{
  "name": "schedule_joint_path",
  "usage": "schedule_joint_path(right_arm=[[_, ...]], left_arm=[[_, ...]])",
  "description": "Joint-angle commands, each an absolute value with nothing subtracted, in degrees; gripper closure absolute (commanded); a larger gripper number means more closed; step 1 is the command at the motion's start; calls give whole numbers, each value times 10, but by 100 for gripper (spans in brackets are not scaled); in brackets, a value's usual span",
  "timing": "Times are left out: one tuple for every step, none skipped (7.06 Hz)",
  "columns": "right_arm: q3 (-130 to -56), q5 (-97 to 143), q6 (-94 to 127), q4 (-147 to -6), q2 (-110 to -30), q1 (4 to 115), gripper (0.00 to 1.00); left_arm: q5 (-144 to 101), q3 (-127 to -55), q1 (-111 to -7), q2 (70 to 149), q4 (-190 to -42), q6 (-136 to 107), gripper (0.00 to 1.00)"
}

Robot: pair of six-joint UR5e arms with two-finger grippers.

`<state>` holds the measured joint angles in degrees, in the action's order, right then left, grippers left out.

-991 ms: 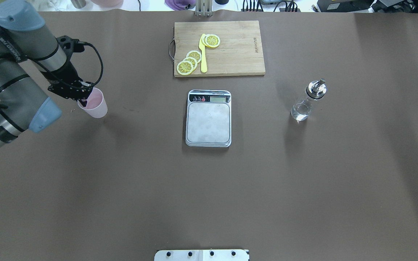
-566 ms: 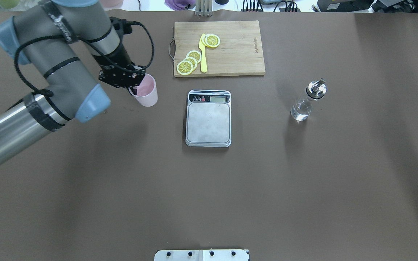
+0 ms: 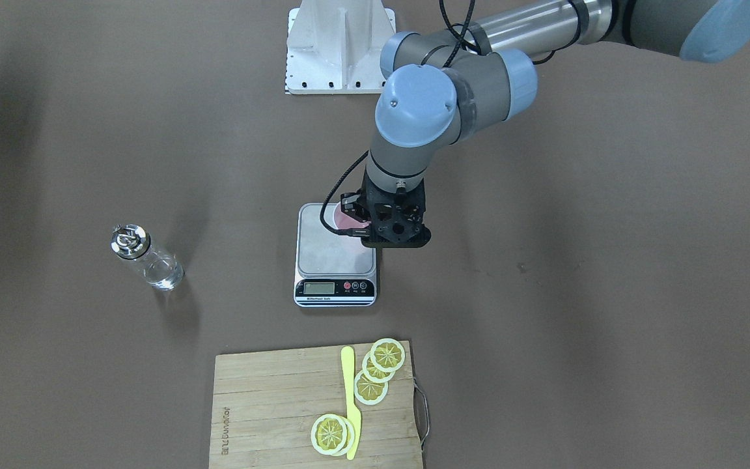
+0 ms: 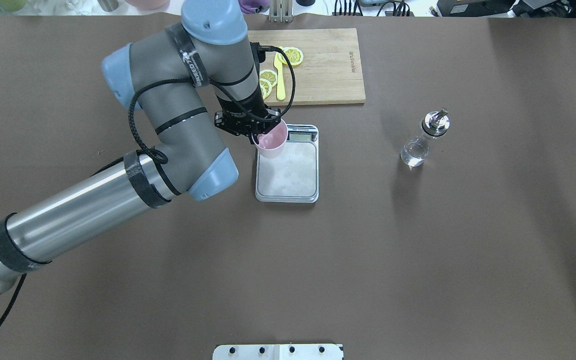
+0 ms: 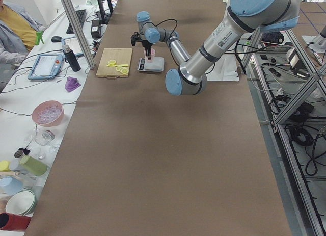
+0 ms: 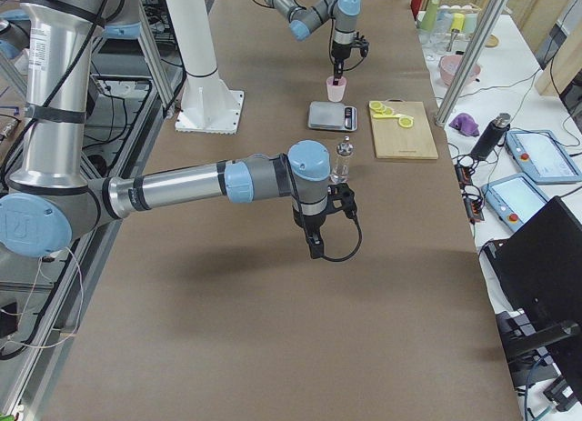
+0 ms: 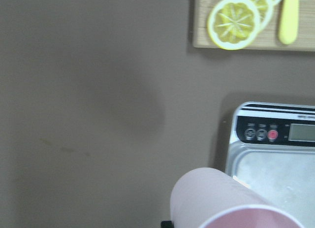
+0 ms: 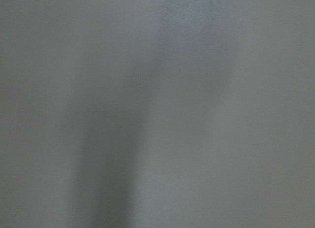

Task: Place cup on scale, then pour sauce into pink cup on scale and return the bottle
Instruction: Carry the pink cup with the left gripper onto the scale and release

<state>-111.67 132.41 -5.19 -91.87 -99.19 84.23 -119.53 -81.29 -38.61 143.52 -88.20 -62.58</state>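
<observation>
The left arm has grey tubes, a shiny silver tube and light blue round caps. A black cable loops along it. The left gripper is black with small round holes. The white base plate, at 6 o'clock, has dark screws.

- You stand by a long table under a matte brown cover, evenly lit, with soft shadows.
- Your white bench runs along its far side.
- An aluminium post rises at the bench's edge.
- Coiled cables lie on the grey floor.
</observation>
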Motion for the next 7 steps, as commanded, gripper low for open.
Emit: schedule_joint_path(right_arm=[[-1121,1329,-52,-918,-991,840,0],[-1121,1332,-52,-918,-991,839,0],[-1121,1339,-52,-918,-991,839,0],[-1121,1342,-52,-918,-991,838,0],[-1121,1347,-52,-918,-989,838,0],[-1122,1348,-52,-919,-985,837,0],[-1137,1348,-52,-919,-984,831,0]], left_arm=[[-1159,-795,-360,1442,-908,-630,100],[-1158,-782,-357,1442,-926,-632,100],[-1158,-779,-353,1441,-932,-634,100],[-1158,-778,-353,1440,-933,-634,49],[-1159,-776,-353,1440,-943,-632,3],[-1162,-779,-359,1441,-944,-633,2],[-1172,-794,-379,1437,-938,-630,2]])
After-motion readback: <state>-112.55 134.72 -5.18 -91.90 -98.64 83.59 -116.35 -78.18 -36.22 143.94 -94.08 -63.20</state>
